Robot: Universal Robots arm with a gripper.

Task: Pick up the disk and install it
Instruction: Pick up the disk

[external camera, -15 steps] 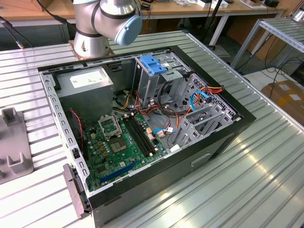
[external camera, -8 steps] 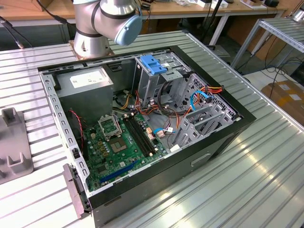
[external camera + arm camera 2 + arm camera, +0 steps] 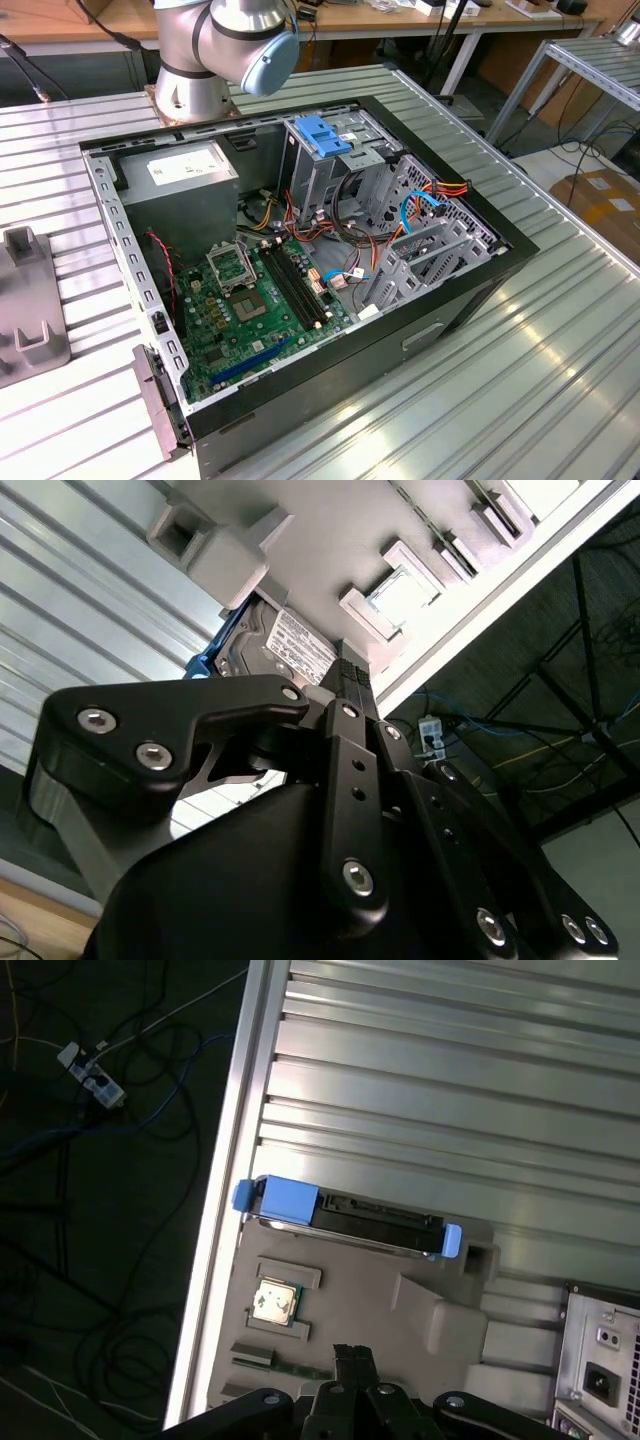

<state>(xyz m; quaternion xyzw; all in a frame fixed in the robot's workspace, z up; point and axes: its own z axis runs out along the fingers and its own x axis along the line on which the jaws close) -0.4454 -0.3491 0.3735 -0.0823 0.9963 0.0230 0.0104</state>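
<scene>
Hovering hand point(image 3: 352, 1358) near the blue-railed disk point(image 3: 350, 1222)

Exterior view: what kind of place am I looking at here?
Probably a robotics lab or test workshop: a robot arm stands on a ribbed metal table beside an opened computer case, with wooden workbenches behind.

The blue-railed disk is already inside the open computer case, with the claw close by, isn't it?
Not inside. The first wrist view shows the disk standing on edge in a grey holder on the ribbed table, outside the computer case. The claw is indeed close by.
</scene>
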